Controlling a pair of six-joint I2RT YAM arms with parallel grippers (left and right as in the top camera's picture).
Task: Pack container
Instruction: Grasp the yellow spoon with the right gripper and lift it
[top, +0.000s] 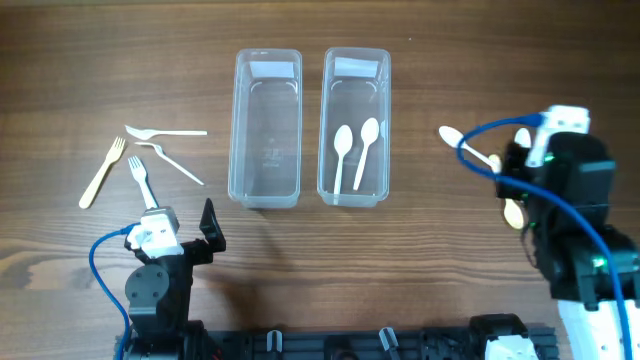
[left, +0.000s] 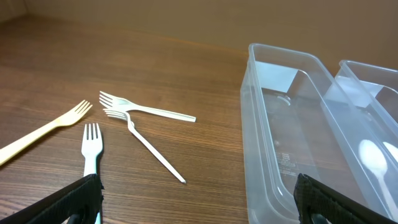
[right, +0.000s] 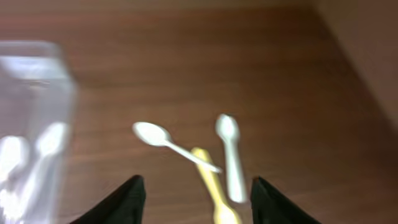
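Two clear plastic containers stand side by side. The left container (top: 267, 128) (left: 292, 130) is empty. The right container (top: 354, 127) (left: 373, 112) holds two white spoons (top: 352, 152). Several forks lie left of them: a cream fork (top: 102, 172) (left: 43, 129) and three white forks (top: 165, 133) (left: 146, 110). Three spoons lie at the right: a white spoon (top: 465, 146) (right: 171, 142), a cream spoon (right: 213, 186) and another white spoon (right: 231, 155). My left gripper (top: 185, 232) (left: 193, 199) is open and empty, near the forks. My right gripper (right: 196, 196) is open and empty above the loose spoons.
The table is dark wood (top: 420, 260). Blue cables (top: 100, 255) run along both arms. The right arm (top: 560, 180) covers part of the loose spoons in the overhead view.
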